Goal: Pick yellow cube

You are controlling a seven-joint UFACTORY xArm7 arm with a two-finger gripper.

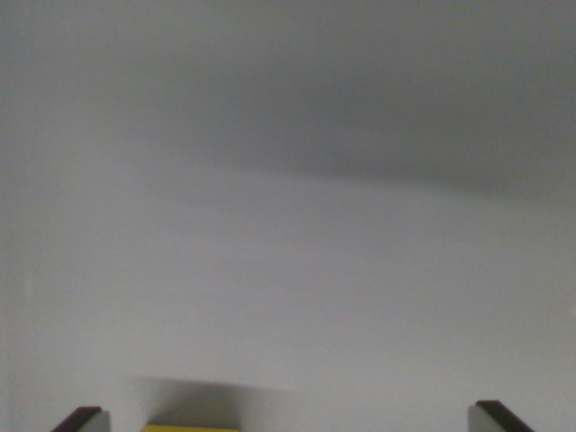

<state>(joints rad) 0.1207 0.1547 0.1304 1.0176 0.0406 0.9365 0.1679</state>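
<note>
Judging from the wrist view, only a thin strip of the yellow cube is shown, at the very bottom edge of the picture, a little towards the wrist view's left of centre. It rests on the pale grey tabletop, and a soft shadow is cast on the surface just beyond it. The two dark fingertips of the gripper are seen at the bottom corners, set wide apart, with nothing held between them; the jaws are therefore taken to be fully or nearly fully open. The cube lies between the jaws but nearer the finger on the wrist view's left, and no contact with either finger is visible.

The cube is judged to be small, light and rigid, with flat, probably smooth faces; its material cannot be told from so little of it. Crushing is not thought likely, but slipping on smooth sides is possible. A hold across two opposite flat faces, near mid-height and squarely aligned, is advised. Since the cube sits off centre, it may be nudged sideways as the jaws are closed.
</note>
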